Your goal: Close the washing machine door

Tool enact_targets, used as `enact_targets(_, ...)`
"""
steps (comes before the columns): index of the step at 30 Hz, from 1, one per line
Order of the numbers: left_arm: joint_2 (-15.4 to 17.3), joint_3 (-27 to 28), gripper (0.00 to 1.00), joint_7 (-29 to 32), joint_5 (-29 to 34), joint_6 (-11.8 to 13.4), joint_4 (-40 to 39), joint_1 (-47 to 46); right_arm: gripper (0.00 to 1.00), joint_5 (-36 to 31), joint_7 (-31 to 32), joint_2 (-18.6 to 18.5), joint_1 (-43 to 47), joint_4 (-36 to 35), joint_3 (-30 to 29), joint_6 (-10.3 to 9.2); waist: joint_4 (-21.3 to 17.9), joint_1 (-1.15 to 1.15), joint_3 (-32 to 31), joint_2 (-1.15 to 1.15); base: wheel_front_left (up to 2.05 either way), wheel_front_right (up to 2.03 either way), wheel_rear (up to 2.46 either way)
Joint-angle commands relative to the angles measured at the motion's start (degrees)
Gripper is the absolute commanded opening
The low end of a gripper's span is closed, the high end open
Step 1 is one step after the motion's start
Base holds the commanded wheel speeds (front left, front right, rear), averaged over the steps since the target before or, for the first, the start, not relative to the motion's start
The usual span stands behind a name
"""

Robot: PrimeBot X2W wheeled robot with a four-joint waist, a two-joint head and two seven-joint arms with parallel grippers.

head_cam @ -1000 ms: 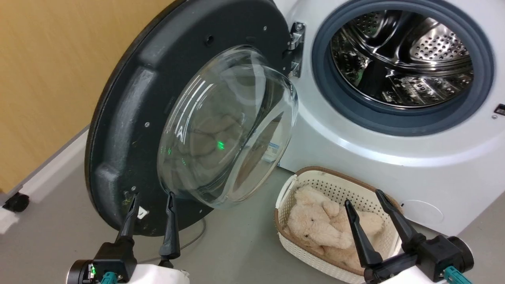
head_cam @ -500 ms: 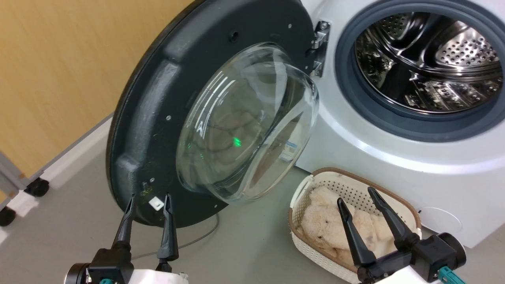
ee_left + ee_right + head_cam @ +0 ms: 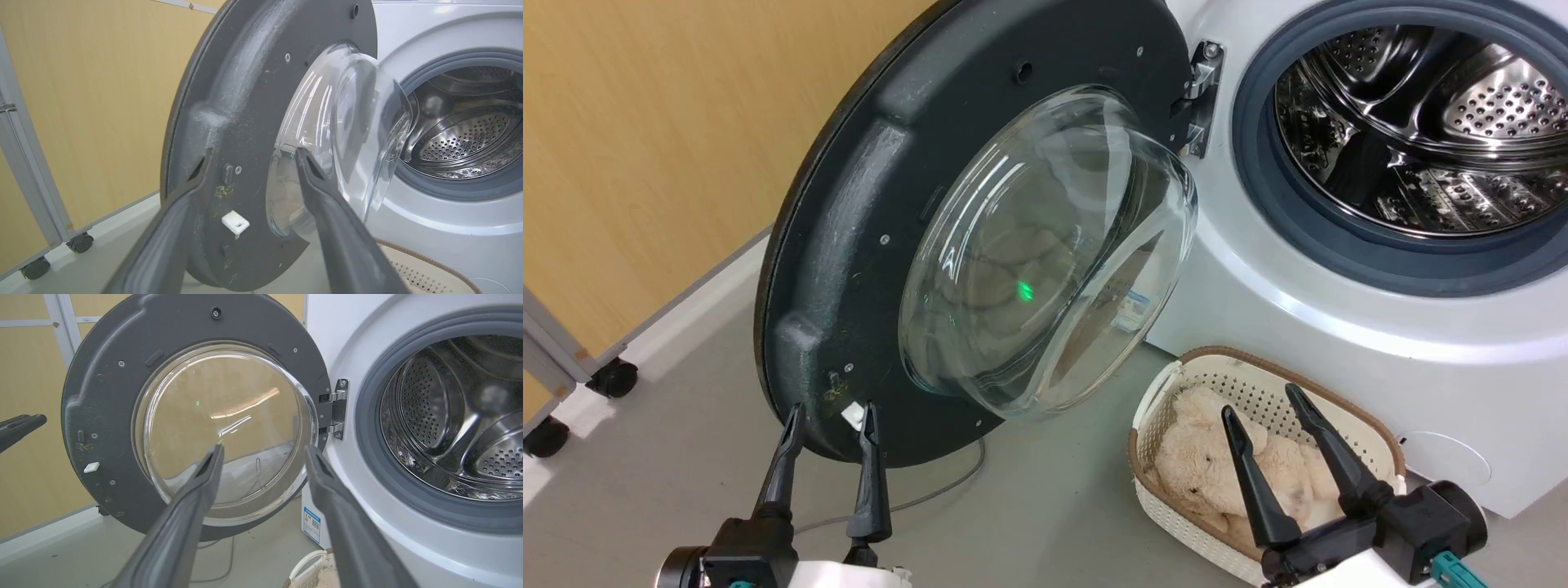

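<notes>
**A:** What did the head view show?

**B:** The washing machine door (image 3: 849, 245) stood wide open on its hinge (image 3: 1201, 90), to the left of the washing machine (image 3: 1339, 335). The left gripper (image 3: 832, 406) was spread, with its tips near the door's lower rim. I couldn't tell if they touched it. The right gripper (image 3: 1259, 398) was also spread and empty, over the basket (image 3: 1176, 510) holding a plush toy (image 3: 1209, 465).

**A:** And the left wrist view?

**B:** The fingers framed the rim's inner face and the white latch tab (image 3: 235, 222), and they gripped nothing. I'd call that the approach step.

**A:** The right wrist view?

**B:** The door faced that camera and the steel drum (image 3: 449, 416) lay open. Next, I'd judge, the left arm needed to get behind the door's outer edge and swing it toward the port.
</notes>
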Motion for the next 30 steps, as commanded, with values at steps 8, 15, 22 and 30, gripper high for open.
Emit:
enact_targets(8,0.0,6.1,0.00,-0.3,-2.2,0.6,-6.5,-1.8,1.00,0.1,-0.3,0.0,-0.1,-0.5,-0.7,0.05,0.0,0.00,0.4,0.00,0.00,0.00,0.00)
enact_targets(15,3.5,14.7,0.00,-0.3,-1.1,-3.8,-11.2,-7.7,1.00,-0.2,-0.3,0.0,0.5,-1.3,-1.9,0.05,-0.2,0.00,1.2,0.00,0.00,0.00,0.00)
enact_targets(22,9.7,22.4,0.00,1.6,-11.3,-8.5,-0.2,-17.1,1.00,-0.8,-0.3,0.0,1.6,-2.1,-2.9,0.05,-0.2,0.00,2.3,0.00,0.00,0.00,0.00)
enact_targets(30,12.8,26.4,0.00,20.1,-33.5,-10.3,18.1,-27.7,1.00,-1.2,-0.3,0.0,1.7,-2.4,-3.1,0.05,-1.2,0.00,3.3,0.00,0.00,0.00,0.00)
